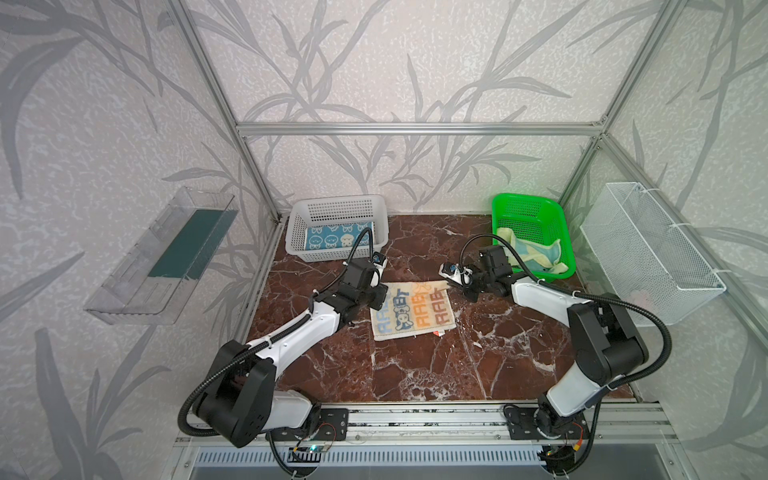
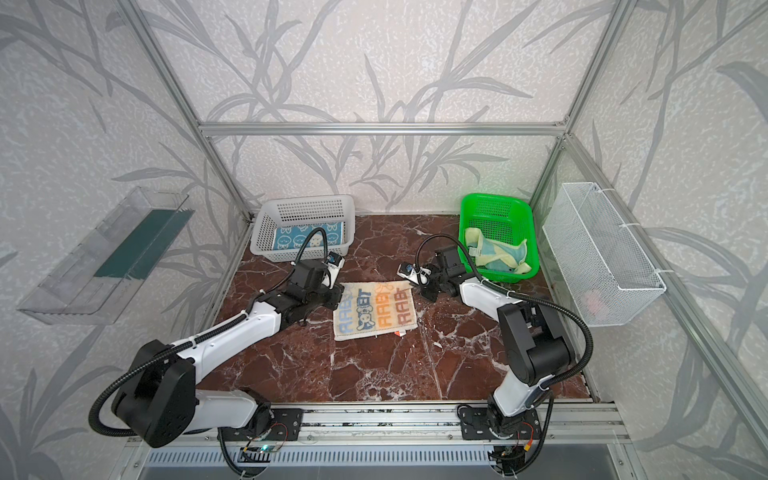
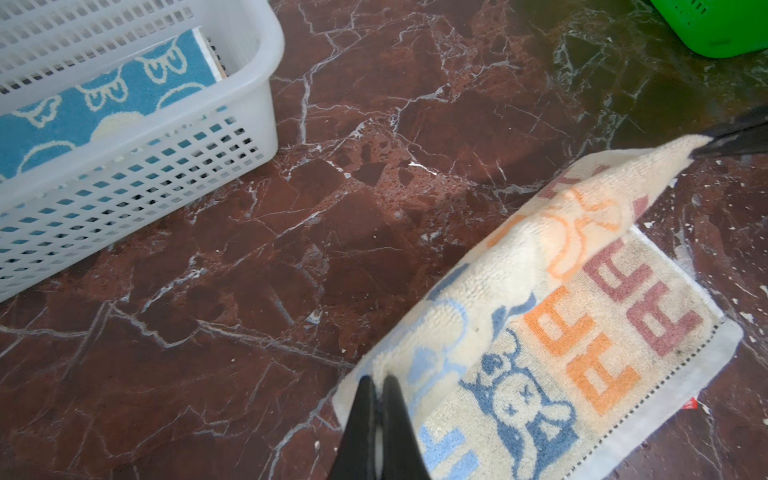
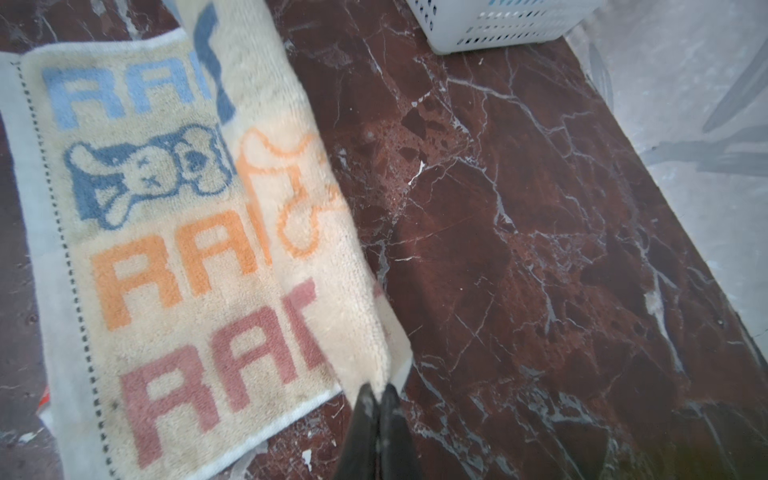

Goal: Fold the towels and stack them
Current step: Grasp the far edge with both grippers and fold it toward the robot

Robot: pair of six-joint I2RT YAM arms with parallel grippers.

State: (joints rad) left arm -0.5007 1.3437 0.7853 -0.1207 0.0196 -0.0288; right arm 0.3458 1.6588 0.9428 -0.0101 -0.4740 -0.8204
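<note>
As my left tool [image 3: 376,380] and right tool [image 4: 376,388] pinched the towel's [image 1: 415,318] corners, its free edge lay in front of them.

Two matching arms stand on black bolted mounting plates [image 1: 338,415] on a slotted silver aluminium rail [image 1: 419,419]. The left arm [image 1: 299,332] and the right arm [image 1: 540,293] have glossy white shells between boxy matte-black joint housings. A ribbed black cable hose [image 1: 668,345] loops off each arm beyond the rail. The left gripper [image 3: 377,380] and the right gripper [image 4: 376,388] have slim, tapered black fingers [image 3: 359,428].
</note>
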